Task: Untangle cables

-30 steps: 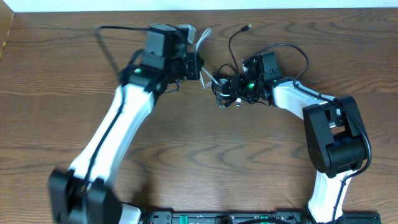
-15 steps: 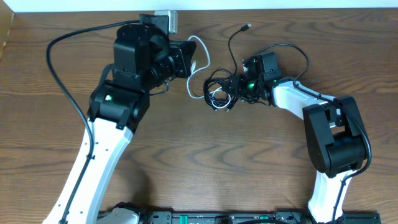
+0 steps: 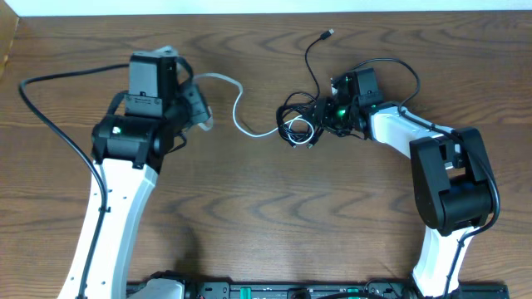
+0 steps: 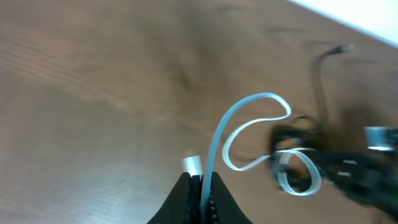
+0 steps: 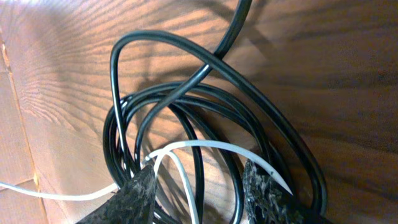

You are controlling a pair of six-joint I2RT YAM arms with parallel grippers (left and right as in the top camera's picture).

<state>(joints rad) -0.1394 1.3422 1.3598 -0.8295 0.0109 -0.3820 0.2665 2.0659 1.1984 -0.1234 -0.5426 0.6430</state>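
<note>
My left tool (image 4: 200, 182) has pulled toward the left edge of the table (image 3: 249, 232), pinching the limp, light white cable (image 4: 213, 146). The black cable (image 5: 231, 30) coils near the middle of the table, and the right tool (image 5: 205, 186) is spread astride it. I'd grip near the plugs.

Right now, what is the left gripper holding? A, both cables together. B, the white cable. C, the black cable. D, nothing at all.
B. In the left wrist view the left gripper is closed on the white cable, which runs out from between its fingers toward the tangle, while the black cable lies coiled by the other arm.
</note>
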